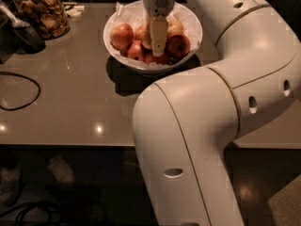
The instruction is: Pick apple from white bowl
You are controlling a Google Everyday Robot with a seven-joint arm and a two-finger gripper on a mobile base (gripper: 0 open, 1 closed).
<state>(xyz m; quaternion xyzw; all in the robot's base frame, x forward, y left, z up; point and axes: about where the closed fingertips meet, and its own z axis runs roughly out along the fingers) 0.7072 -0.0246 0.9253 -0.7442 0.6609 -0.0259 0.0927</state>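
The white bowl (190, 55) stands at the back middle of the table, lined with crinkled paper and holding several apples. A large orange-red apple (122, 36) lies at its left side. Smaller deep-red apples (178, 45) lie at the right and front. My gripper (158, 44) points straight down into the middle of the bowl, just right of the large apple, in front of a yellowish apple (145, 35) that it partly hides. What lies directly under its tip is hidden.
A glass jar (41, 12) of dried pieces stands at the back left beside a dark object (21, 34). A black cable (19, 91) loops on the left of the grey table (70, 107). My arm's large white links (197, 140) fill the right foreground.
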